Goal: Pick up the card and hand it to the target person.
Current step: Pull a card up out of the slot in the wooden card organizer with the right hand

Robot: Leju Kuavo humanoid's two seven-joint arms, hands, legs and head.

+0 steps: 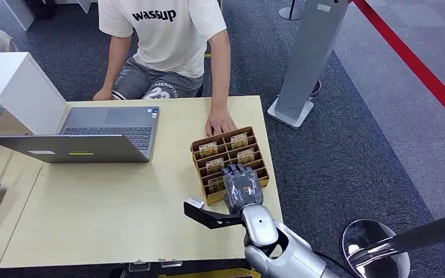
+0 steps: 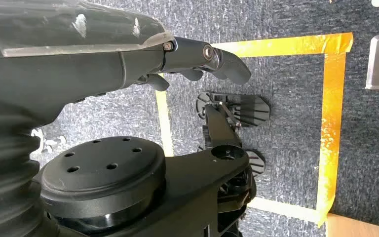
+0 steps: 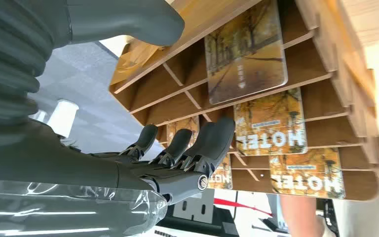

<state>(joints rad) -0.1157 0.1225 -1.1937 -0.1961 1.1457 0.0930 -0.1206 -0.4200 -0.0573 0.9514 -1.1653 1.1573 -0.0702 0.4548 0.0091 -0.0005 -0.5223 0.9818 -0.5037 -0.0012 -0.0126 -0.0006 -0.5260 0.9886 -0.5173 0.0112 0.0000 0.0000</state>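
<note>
Fingers (image 3: 212, 140) of your right hand (image 1: 242, 186) hang spread just above the wooden card tray (image 1: 199, 147), holding nothing. The head view puts that hand over the tray's near end, covering the compartments closest to the robot. The right wrist view gives you what the head view cannot: the fingertips reach toward the dividers without touching any card, and the nearest hotel card (image 3: 246, 49) leans tilted in its slot, its printed face toward the camera. Each card stands on one edge with its short side running across its compartment, parallel to the cross dividers; more cards (image 3: 270, 124) sit in the slots beyond, reading "HOTEL" inverted in that view.

Your left hand (image 2: 202, 57) shows in its own wrist view, hanging low over grey carpet and yellow floor tape (image 2: 333, 118), fingers loosely extended and grasping nothing.

From the head view, the tray sits near the table's (image 1: 92, 214) right edge. A person's hand (image 1: 220, 123) rests flat on the table, just beside the tray's far end. An open laptop (image 1: 87, 136) stands well apart to the left.
</note>
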